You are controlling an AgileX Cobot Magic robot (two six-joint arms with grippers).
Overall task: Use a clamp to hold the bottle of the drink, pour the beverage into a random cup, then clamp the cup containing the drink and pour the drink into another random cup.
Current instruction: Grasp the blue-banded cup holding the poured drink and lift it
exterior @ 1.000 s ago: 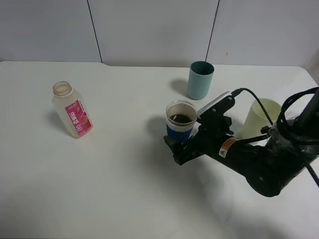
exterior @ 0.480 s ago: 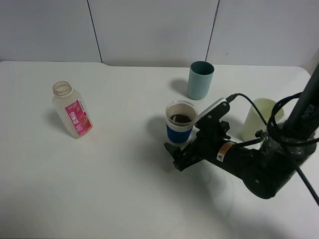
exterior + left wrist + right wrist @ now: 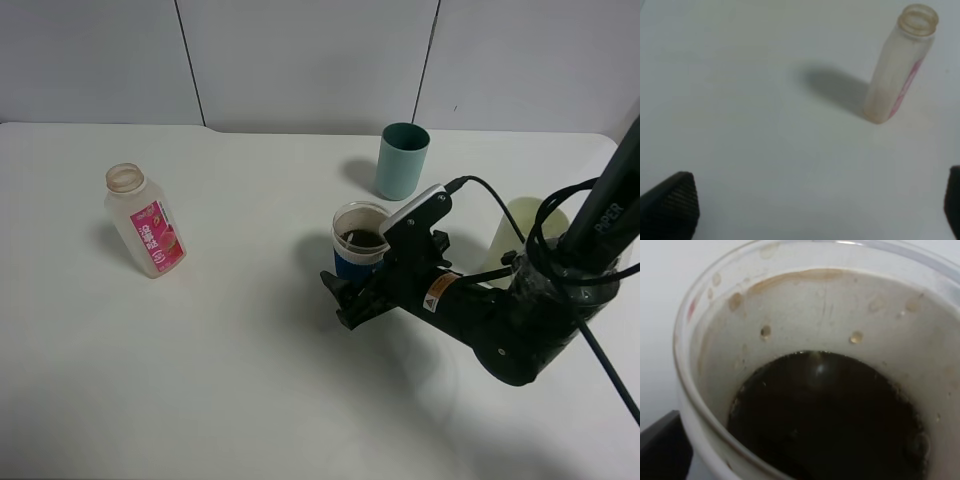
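Observation:
The blue-banded cup (image 3: 360,262) stands upright at mid-table with dark brown beverage (image 3: 362,239) in it. My right gripper (image 3: 352,288) reaches in from the right with its jaws on either side of the cup's lower wall. In the right wrist view the cup (image 3: 805,305) and its beverage (image 3: 825,415) fill the frame, with one dark finger (image 3: 660,450) right beside the wall; contact is unclear. The bottle (image 3: 145,235) stands upright far left, looking empty. In the left wrist view the bottle (image 3: 895,75) stands well beyond my left gripper (image 3: 812,210), which is open with nothing in it.
A pale yellow-green tumbler (image 3: 520,235) stands behind my right arm at the right. A teal cup (image 3: 402,160) stands just behind the blue-banded cup. The white table (image 3: 230,380) ends at a wall at the back.
My right gripper has slid left and forward around the blue-banded cup, and its jaws have narrowed. The cup, bottle and other cups have not moved.

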